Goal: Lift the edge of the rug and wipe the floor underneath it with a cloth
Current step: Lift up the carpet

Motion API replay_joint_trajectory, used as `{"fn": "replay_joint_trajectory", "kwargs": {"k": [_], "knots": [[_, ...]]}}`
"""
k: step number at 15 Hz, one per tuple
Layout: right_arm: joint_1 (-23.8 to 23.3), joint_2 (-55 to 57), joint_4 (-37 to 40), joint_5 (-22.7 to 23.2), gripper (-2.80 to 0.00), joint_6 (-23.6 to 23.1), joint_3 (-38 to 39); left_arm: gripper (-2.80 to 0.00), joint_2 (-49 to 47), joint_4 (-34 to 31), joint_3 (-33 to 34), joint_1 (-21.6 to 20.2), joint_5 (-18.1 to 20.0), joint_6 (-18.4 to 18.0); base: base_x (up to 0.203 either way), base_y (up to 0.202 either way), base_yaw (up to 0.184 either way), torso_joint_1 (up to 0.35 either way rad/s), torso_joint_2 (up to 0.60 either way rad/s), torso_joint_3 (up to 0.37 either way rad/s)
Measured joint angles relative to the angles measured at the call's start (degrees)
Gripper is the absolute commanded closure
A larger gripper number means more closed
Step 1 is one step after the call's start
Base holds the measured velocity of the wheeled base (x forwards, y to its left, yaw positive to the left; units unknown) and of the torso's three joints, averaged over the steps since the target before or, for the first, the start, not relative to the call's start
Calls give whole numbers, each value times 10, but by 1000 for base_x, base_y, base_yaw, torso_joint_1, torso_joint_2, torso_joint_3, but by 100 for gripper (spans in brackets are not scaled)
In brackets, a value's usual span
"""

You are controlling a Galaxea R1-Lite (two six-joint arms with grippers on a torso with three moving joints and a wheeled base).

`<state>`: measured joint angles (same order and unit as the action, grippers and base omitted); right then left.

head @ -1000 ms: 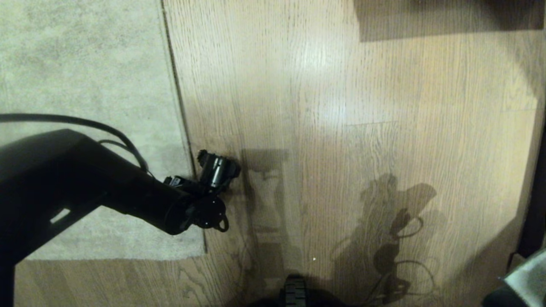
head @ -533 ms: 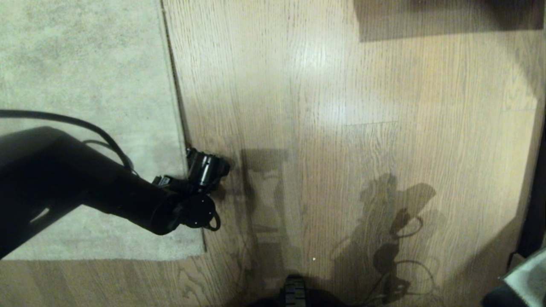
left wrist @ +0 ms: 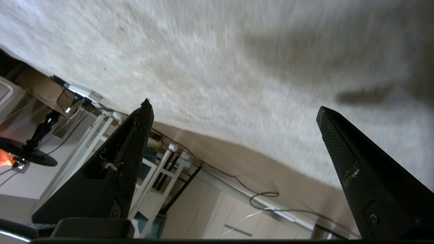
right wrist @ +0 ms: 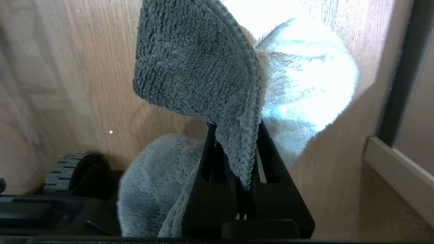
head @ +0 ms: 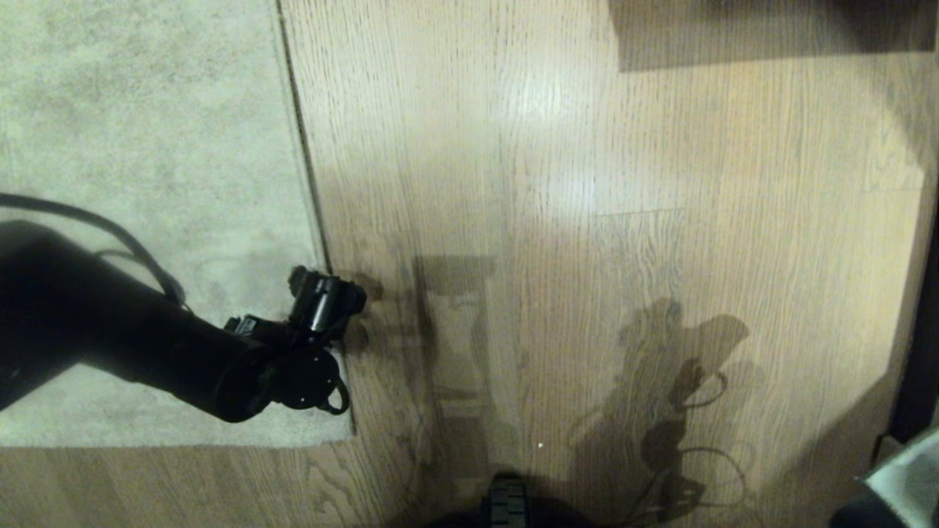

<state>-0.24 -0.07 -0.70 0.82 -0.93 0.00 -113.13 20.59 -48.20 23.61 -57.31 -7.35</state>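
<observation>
Left pincer [head: 328, 287] wide open at the rug edge [head: 312, 198], right pincer [right wrist: 237, 142] clamping the cloth [right wrist: 200, 64] over the floor [head: 587, 220].

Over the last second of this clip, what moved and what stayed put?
The left gripper, fingers open and empty, shifted slightly leftward and still sits at the edge of the rug near its corner. Nothing was grasped or released. The rug lies flat and unlifted as before, and the right gripper stays shut on the cloth.
</observation>
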Motion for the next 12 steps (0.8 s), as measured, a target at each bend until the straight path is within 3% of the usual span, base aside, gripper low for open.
{"fn": "replay_joint_trajectory", "kwargs": {"k": [6,12], "knots": [[1,0,0,0,0,0,0,-280,17,51,47,-5,2,3,0,0,0,0,0,0],[0,0,0,0,0,0,0,-280,-7,52,-39,25,3,30,0,0,0,0,0,0]]}}
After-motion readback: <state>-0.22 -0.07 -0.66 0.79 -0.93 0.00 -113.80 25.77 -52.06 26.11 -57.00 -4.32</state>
